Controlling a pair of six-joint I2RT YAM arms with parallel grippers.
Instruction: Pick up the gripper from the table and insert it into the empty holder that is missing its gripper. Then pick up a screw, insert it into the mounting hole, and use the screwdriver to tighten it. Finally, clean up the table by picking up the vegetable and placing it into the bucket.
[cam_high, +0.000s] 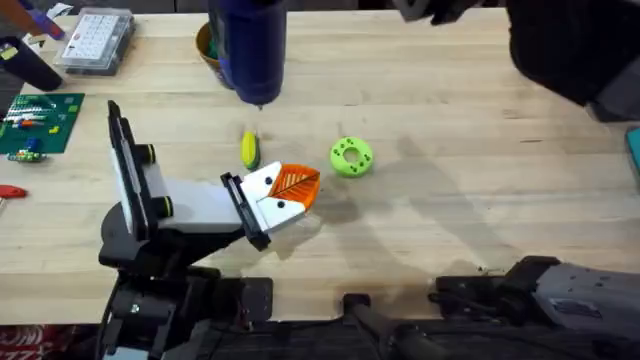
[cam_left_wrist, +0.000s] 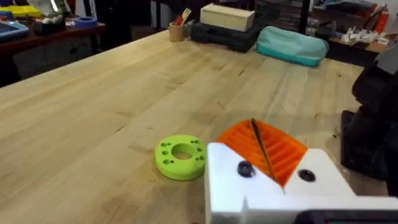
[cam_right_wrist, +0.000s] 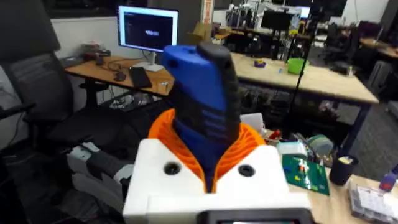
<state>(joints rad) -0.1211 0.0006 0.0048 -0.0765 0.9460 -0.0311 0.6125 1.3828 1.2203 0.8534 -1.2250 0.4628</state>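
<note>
table (cam_high: 480, 180): light wood, carrying everything below.
screwdriver (cam_high: 250, 45): blue, upright, raised off the table beyond the holder, thin tip pointing down over the vegetable.
right gripper (cam_right_wrist: 209, 149): orange pads clamped on either side of the screwdriver's blue body (cam_right_wrist: 202, 106).
holder (cam_high: 270, 200): white wedge with two dark holes on a black plate, at the end of the left arm, low over the table's near middle.
left gripper (cam_high: 300, 186): its head is the holder; whether it is parted or closed cannot be told.
box (cam_high: 95, 40): clear, with compartments, far beyond the holder to its left.
bucket (cam_high: 203, 45): orange, beyond the holder, mostly hidden behind the screwdriver.
ring (cam_high: 351, 157): bright green, flat on the table, just beyond the holder's tip to its right; also seen beside the holder (cam_left_wrist: 273, 186) from the left wrist (cam_left_wrist: 180, 157).
gripper piece (cam_high: 296, 183): orange, ribbed, sitting against the holder's tip (cam_left_wrist: 261, 146).
vegetable (cam_high: 249, 149): yellow with a green end, lying on the table just beyond the holder.
</note>
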